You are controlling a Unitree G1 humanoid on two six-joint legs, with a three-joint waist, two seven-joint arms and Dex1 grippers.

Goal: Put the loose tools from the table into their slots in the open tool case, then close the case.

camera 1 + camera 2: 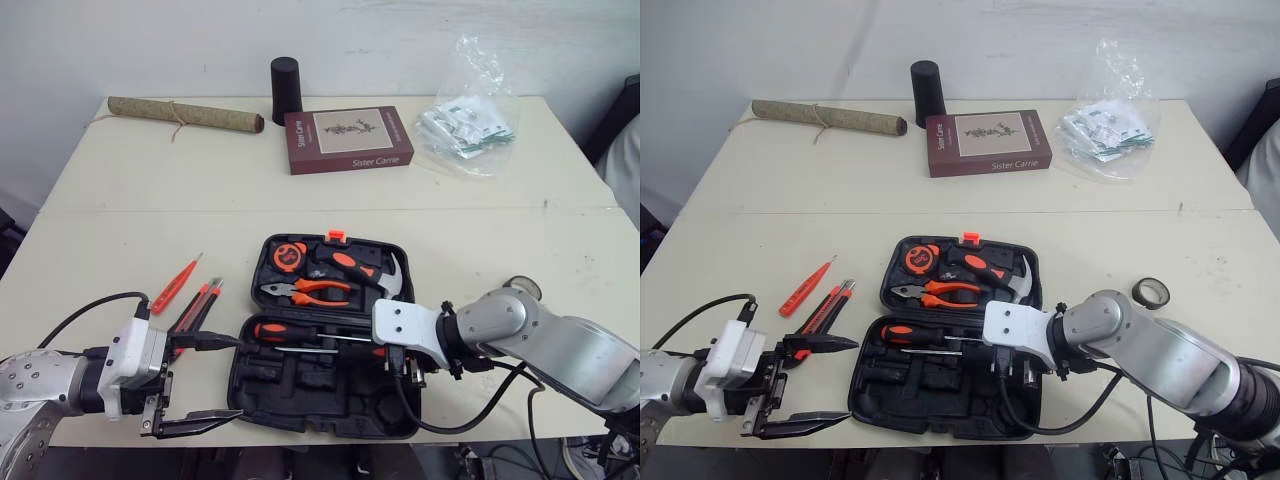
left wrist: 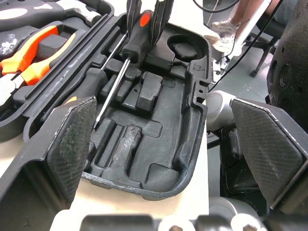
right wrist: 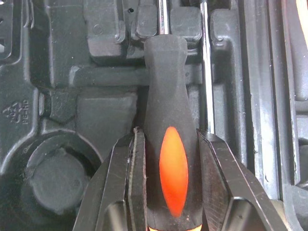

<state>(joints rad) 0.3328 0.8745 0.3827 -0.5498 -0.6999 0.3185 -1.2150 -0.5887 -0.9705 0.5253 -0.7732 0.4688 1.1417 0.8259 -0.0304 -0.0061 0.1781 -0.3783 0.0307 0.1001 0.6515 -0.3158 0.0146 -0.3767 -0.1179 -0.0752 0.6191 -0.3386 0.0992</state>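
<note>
The black tool case point(image 1: 330, 405) lies open at the table's front edge. Its far half holds a tape measure point(image 1: 288, 256), pliers point(image 1: 310, 291) and a hammer point(image 1: 365, 268). My right gripper point(image 3: 172, 144) is shut on the black-and-orange handle of a screwdriver point(image 3: 173, 96), which lies in the near half beside another screwdriver point(image 1: 275, 331). My left gripper point(image 1: 203, 382) stands open just left of the case with nothing between its fingers. A red tester screwdriver point(image 1: 176, 285) and a red-and-black utility knife point(image 1: 197, 305) lie loose on the table to the left.
A roll of tape point(image 1: 1153, 292) lies right of the case. At the back stand a book point(image 1: 348, 139), a black cylinder point(image 1: 286, 90), a rolled mat point(image 1: 185, 115) and a plastic bag point(image 1: 467, 125). Cables trail from both wrists.
</note>
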